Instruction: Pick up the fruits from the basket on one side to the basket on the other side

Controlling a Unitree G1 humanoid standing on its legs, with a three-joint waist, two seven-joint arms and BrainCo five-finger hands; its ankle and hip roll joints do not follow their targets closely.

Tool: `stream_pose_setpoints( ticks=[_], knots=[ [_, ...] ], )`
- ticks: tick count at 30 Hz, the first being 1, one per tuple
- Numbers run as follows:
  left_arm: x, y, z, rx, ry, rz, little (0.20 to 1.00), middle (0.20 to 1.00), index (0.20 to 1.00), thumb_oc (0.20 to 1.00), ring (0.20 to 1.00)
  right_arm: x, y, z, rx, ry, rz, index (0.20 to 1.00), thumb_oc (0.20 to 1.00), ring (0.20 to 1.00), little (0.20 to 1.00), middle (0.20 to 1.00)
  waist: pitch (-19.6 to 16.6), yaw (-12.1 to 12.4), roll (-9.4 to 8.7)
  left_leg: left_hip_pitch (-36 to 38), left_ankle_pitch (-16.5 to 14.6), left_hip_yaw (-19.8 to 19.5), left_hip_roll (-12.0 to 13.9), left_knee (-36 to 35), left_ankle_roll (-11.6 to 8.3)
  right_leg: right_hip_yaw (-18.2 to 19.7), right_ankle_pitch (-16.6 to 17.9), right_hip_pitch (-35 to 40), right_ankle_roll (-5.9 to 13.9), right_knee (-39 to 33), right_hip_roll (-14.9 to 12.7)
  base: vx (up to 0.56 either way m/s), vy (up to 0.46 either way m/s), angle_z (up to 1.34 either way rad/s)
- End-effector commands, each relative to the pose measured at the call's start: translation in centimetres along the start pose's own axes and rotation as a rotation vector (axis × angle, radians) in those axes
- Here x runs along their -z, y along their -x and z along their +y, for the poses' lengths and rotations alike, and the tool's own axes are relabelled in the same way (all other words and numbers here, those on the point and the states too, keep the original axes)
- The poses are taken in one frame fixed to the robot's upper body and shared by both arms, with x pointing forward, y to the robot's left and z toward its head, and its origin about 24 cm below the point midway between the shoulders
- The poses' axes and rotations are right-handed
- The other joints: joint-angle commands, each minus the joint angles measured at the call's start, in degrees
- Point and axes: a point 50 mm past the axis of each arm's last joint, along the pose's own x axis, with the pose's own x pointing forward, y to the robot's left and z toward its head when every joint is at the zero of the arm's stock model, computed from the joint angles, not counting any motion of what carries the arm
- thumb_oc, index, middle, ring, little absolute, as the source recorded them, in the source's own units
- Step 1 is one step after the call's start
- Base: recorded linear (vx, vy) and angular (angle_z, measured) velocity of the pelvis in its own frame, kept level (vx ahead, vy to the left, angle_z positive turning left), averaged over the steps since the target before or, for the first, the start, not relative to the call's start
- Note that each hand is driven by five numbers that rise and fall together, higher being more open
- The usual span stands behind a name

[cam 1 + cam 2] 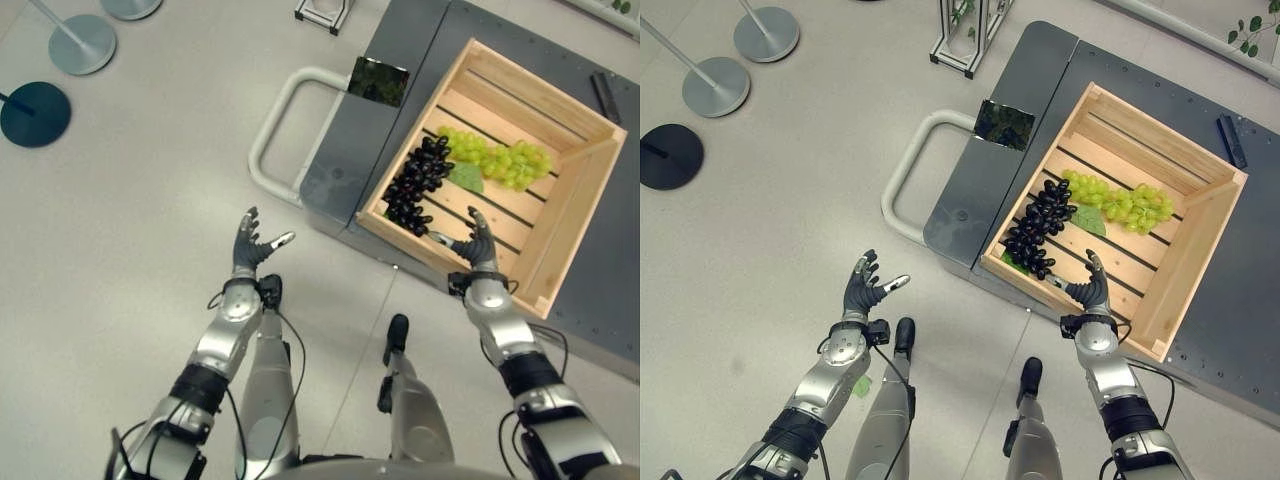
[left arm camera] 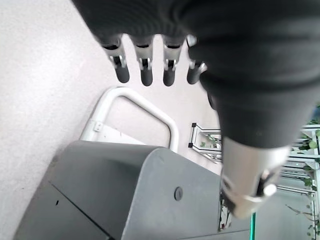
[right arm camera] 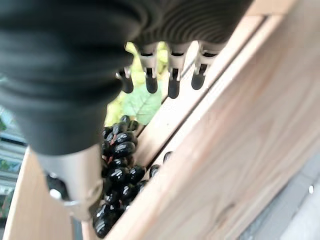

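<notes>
A wooden crate (image 1: 580, 215) sits on a grey cart. A bunch of black grapes (image 1: 418, 184) lies by its near-left wall, and a bunch of green grapes (image 1: 497, 158) with a green leaf (image 1: 466, 178) lies further in. My right hand (image 1: 477, 246) hovers open over the crate's near wall, just right of the black grapes (image 3: 117, 175), with its fingers (image 3: 172, 80) straight and nothing in it. Over the bare floor left of the cart, my left hand (image 1: 250, 248) is open and empty, its fingers (image 2: 145, 67) spread.
The grey cart (image 1: 345, 165) has a white tubular handle (image 1: 275, 130) sticking out toward my left hand. Round stand bases (image 1: 82, 42) and a dark disc (image 1: 35, 113) stand on the floor at far left. A metal frame (image 1: 965, 35) stands behind the cart.
</notes>
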Motion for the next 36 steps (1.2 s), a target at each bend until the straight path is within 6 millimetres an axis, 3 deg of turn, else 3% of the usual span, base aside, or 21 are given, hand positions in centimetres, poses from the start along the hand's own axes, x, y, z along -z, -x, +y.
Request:
stream_pose_setpoints(
  ticks=[1, 8, 14, 24, 36],
  knots=[
    [-1.4, -0.2, -1.1, 0.019, 0.073, -0.070, 1.000, 1.000, 1.000, 1.000, 1.000, -2.0, -1.0, -0.4, 0.038, -0.098, -0.056, 1.000, 1.000, 1.000, 1.000, 1.000, -0.50, 0.36, 1.85, -0.17, -2.46, 0.28, -4.23, -1.57, 3.15, 1.21, -11.70, 0.01, -0.94, 7.91, -0.38, 0.00, 0.000, 0.00],
    [-1.4, 0.0, -2.3, 0.068, 0.088, -0.056, 1.000, 1.000, 1.000, 1.000, 1.000, -2.7, -2.8, 1.6, 0.012, -0.166, 0.031, 1.000, 1.000, 1.000, 1.000, 1.000, -0.50, 2.07, 2.55, -0.62, -2.41, 0.22, -4.55, -1.72, 3.27, 1.01, -11.29, -0.24, -0.98, 7.74, -0.47, 0.00, 0.000, 0.00],
    [-1.6, 0.0, -3.1, 0.106, 0.087, -0.059, 1.000, 1.000, 1.000, 1.000, 1.000, -3.5, -4.2, 0.9, 0.039, -0.175, 0.067, 1.000, 1.000, 1.000, 1.000, 1.000, -0.50, 3.06, 2.79, -0.93, -2.43, -0.02, -4.74, -1.74, 3.31, 0.89, -11.17, -0.35, -0.92, 7.66, -0.52, 0.00, 0.001, 0.01],
    [-2.3, -0.1, -4.6, 0.178, 0.081, -0.078, 1.000, 1.000, 1.000, 1.000, 1.000, -6.9, -7.3, -3.4, 0.144, -0.061, 0.087, 1.000, 1.000, 1.000, 1.000, 1.000, -0.50, 5.30, 2.99, -3.31, -2.10, -0.73, -5.08, -1.77, 3.16, -0.32, -10.79, -1.57, -0.69, 7.06, -0.37, 0.02, -0.002, 0.05],
    [-4.0, 0.2, -5.9, 0.233, 0.093, -0.146, 1.000, 1.000, 1.000, 1.000, 1.000, -8.3, -8.2, -7.0, 0.252, -0.004, 0.118, 1.000, 1.000, 1.000, 1.000, 1.000, -0.50, 7.18, 3.05, -7.07, -1.72, -2.31, -5.21, -1.57, 3.10, -1.78, -10.70, -3.65, -0.55, 6.59, 0.04, 0.02, -0.014, 0.08]
  ],
)
